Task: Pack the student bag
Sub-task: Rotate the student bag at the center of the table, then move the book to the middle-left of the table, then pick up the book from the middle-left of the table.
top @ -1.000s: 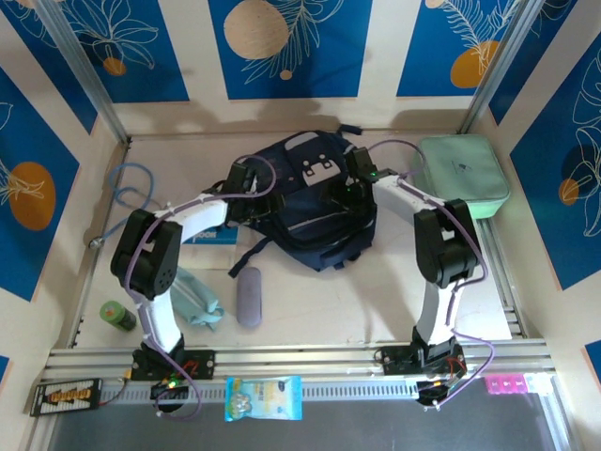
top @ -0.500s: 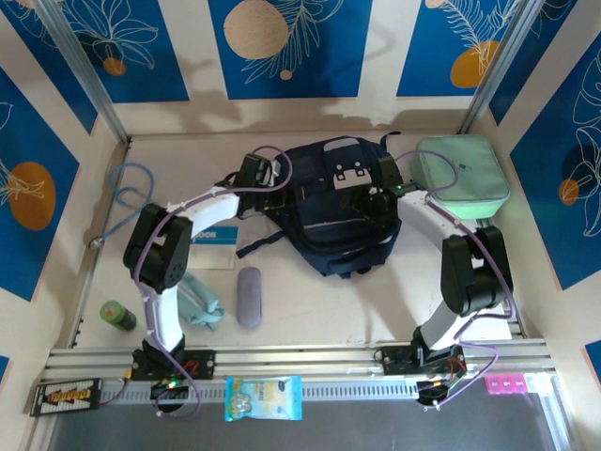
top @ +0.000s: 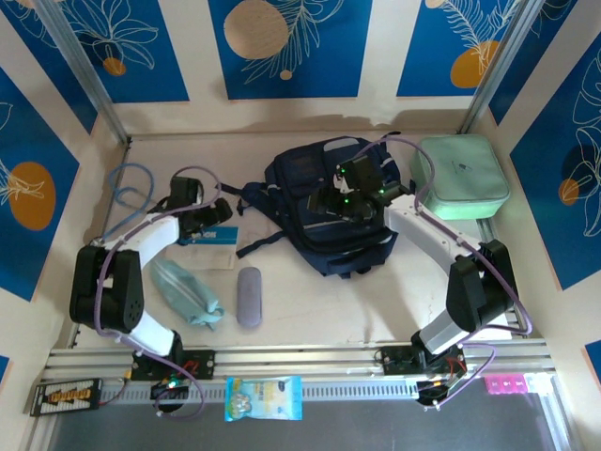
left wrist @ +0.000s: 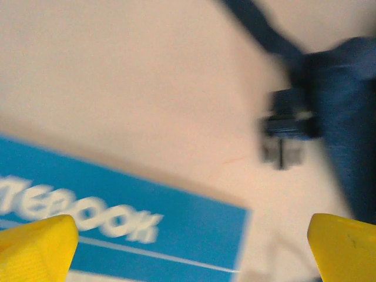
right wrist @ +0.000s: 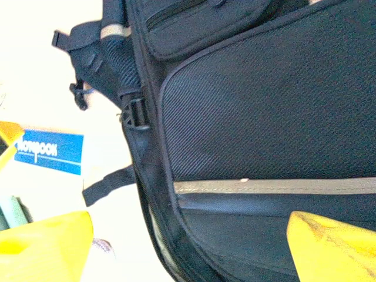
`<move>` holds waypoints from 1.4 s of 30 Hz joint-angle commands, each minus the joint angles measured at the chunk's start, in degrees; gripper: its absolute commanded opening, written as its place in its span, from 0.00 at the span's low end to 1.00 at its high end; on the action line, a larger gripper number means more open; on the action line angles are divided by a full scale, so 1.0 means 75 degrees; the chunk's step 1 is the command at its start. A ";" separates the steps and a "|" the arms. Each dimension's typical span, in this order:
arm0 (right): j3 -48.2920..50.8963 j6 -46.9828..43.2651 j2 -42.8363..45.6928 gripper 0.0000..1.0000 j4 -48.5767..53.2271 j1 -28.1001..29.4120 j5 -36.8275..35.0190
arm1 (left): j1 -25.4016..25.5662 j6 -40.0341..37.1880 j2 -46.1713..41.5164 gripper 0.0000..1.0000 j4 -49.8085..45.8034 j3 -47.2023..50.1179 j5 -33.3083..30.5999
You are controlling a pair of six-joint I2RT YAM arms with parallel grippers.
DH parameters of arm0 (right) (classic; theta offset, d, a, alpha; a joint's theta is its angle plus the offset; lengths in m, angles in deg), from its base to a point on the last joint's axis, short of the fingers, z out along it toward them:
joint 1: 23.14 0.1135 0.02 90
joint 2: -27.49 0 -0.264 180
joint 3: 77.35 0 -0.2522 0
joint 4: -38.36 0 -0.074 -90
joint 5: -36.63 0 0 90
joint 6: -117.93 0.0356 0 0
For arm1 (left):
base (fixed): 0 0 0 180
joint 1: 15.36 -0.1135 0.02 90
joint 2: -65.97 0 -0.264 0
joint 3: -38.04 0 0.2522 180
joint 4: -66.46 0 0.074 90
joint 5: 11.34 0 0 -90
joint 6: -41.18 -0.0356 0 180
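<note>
student bag (top: 299, 183) lies flat on the table (top: 310, 310), toward the far middle, front panel up, straps trailing at its left side. right pincer (top: 343, 202) hangs directly over the bag's front; in the right wrist view its yellow fingers (right wrist: 47, 249) stand spread wide, with the bag's dark panel and grey stripe (right wrist: 270, 187) between them and nothing pinched. left pincer (top: 221, 211) is off the bag, just beside its left edge, above a blue notebook (top: 208, 237); in the left wrist view its fingers (left wrist: 35, 247) are also spread with nothing between them, the notebook (left wrist: 117, 229) below and the bag's edge (left wrist: 352, 117) at the right. a mint green case (top: 462, 177) sits just right of the bag.
</note>
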 commanded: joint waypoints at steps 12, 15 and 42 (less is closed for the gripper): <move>-0.0196 0.0311 -0.0386 0.84 -0.0177 0.0473 0.0298 | -0.0310 -0.0527 0.1860 0.87 -0.0014 -0.1172 0.1361; -0.0206 0.0313 -0.0416 0.84 -0.0199 0.0470 0.0346 | -0.0224 -0.0567 0.2132 0.85 0.0117 -0.1230 0.1891; -0.1848 -0.0464 -0.2182 0.62 -0.0237 0.1882 0.0830 | 0.0488 0.1216 -0.0643 0.87 -0.0770 -0.0047 0.0293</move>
